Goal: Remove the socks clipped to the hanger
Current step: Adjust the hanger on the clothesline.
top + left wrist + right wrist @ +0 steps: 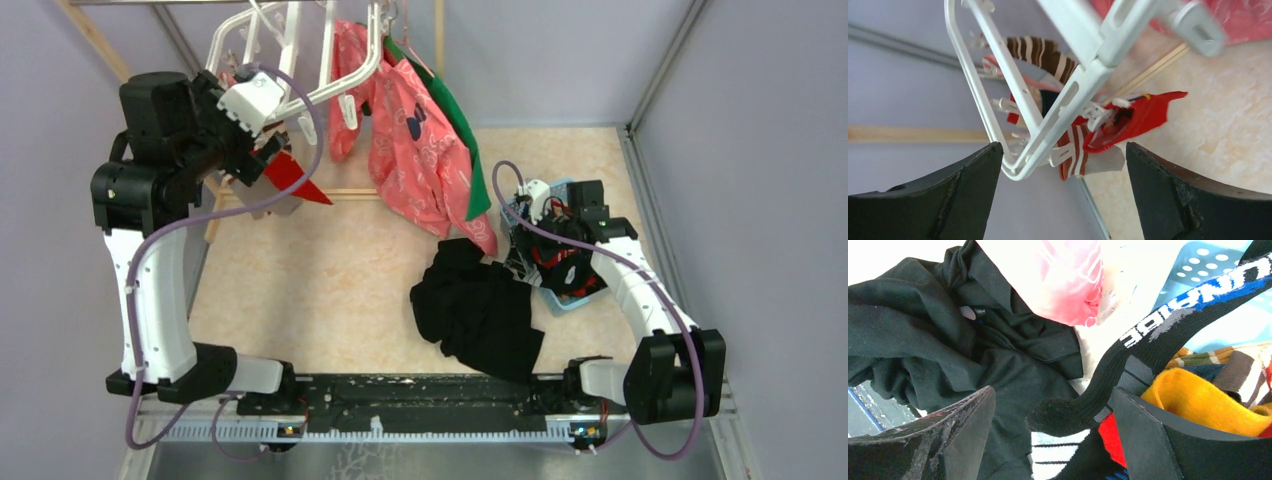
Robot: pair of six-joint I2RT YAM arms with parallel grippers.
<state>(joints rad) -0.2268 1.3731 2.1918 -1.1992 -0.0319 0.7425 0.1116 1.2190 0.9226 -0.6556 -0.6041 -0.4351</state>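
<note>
The white hanger [290, 45] hangs at the top left, tilted. A red sock [295, 178] is clipped to its lower corner. My left gripper [258, 150] is raised beside that corner, open. In the left wrist view the hanger's corner [1013, 105], the red sock [1143, 117], an orange-and-white striped sock [1074, 152] and a brown striped sock [1043, 52] lie just beyond the open left gripper [1062, 167], untouched. My right gripper [1053, 402] stands open over the basket, with the end of a black lettered sock [1158, 325] loose between its fingers. A mustard sock [1193, 395] lies beside it.
A blue basket [575, 295] holding loose socks sits at the right, under my right gripper [545, 225]. A black cloth heap [480, 310] lies in the middle of the table. A pink printed shirt [415, 150] and a green garment [465, 150] hang right of the hanger.
</note>
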